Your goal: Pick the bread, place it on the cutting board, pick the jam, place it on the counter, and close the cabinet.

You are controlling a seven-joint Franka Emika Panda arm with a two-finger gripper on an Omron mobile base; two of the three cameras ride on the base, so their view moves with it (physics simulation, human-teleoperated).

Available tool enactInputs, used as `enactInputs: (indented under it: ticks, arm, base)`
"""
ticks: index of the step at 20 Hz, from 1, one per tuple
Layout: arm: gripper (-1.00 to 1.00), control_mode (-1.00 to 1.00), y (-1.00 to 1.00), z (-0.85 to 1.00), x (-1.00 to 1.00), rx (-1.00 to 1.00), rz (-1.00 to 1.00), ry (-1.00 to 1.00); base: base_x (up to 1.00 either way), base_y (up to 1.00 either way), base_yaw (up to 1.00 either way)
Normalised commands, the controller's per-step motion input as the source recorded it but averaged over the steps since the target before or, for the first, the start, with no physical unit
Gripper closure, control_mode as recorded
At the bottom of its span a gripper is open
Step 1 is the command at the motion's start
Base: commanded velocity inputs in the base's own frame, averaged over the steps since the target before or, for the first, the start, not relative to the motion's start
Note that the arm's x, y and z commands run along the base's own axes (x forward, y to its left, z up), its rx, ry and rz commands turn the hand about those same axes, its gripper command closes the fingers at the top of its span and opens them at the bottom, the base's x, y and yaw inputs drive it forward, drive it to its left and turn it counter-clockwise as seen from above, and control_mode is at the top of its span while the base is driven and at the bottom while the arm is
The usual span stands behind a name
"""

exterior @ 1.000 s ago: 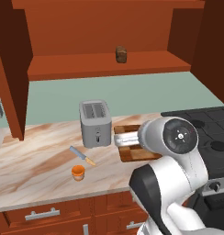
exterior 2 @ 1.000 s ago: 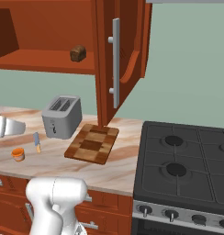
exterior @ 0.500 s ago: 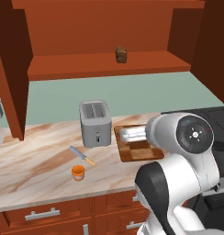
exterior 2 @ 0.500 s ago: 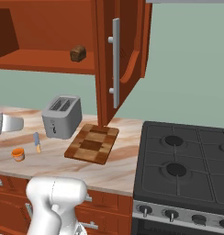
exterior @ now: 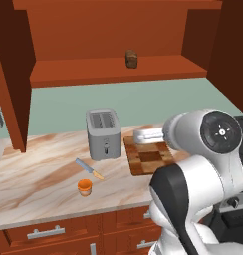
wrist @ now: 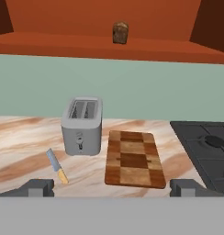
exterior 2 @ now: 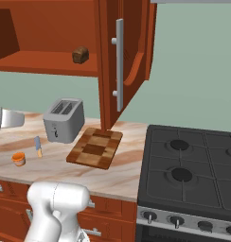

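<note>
The bread [exterior: 131, 59] is a small dark loaf on the shelf of the open cabinet [exterior: 113, 69], and the hand view shows it high up [wrist: 120, 32]. On the counter [exterior: 39, 169] lies the checkered cutting board [exterior: 148, 157] with nothing on it. The orange jam [exterior: 84, 187] stands near the counter's front edge, left of the board. My gripper [wrist: 112, 188] is open and holds nothing. It hovers above the counter in front of the board and faces the back wall. Its white hand [exterior: 147, 134] is in front of the board's near end.
A grey toaster [exterior: 103, 133] stands left of the board, with an orange-handled knife [exterior: 89, 169] in front of it. The right cabinet door [exterior 2: 122, 61] hangs open over the board's far end. A black stove [exterior 2: 193, 165] adjoins the counter on the right.
The arm's big joint has swung to the right in the left base view. The hand has risen slightly. The things on the counter and shelf have not moved.
</note>
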Motion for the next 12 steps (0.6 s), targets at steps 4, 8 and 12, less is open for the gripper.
enactInputs:
  ticks: [4,8,12]
  arm:
    - [-1.0,-1.0,-0.07,0.22,-0.01,0.0,0.0,0.0]
    - [-1.0,-1.0,-0.06,0.19,0.0,0.0,0.0,0.0]
    - [-1.0,-1.0,-0.05,0.17,-0.01,0.0,0.0,-0.02]
  base:
    - [0.0,0.0,0.0]
    - [0.0,0.0,0.0]
    - [0.0,0.0,0.0]
